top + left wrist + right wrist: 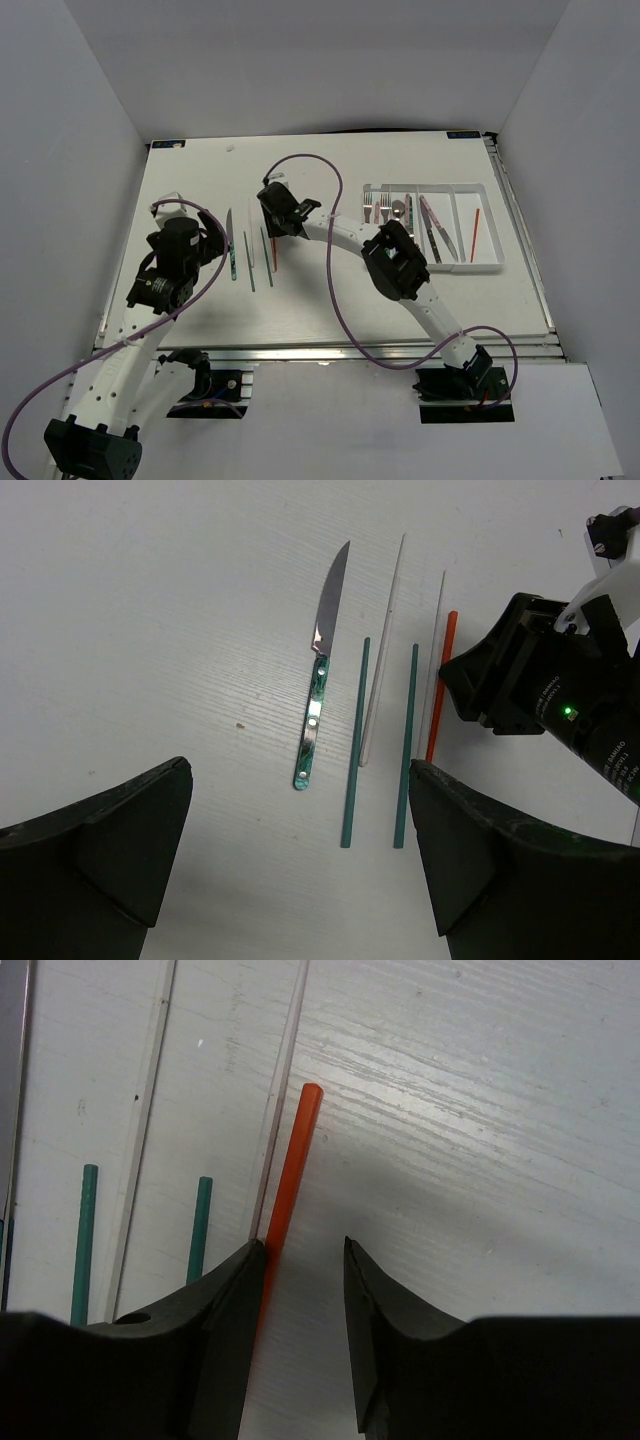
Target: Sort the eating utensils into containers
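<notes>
A teal-handled knife (318, 680), two green chopsticks (354, 742), two white chopsticks (383, 650) and a red chopstick (440, 690) lie side by side on the white table, left of centre (250, 260). My right gripper (303, 1244) is open and low over the red chopstick (297, 1150), which runs between its jaws against the left finger (235, 1300). In the top view the right gripper (274, 232) is at the row's far end. My left gripper (300, 770) is open and empty, hovering near the knife's handle end. The white tray (490, 205) at the right holds forks, spoons, knives and one red chopstick (474, 235).
The right arm's black wrist (530, 680) fills the right side of the left wrist view, close to the chopsticks. Purple cables (335, 290) loop over the table behind and in front of the right arm. White walls enclose the table.
</notes>
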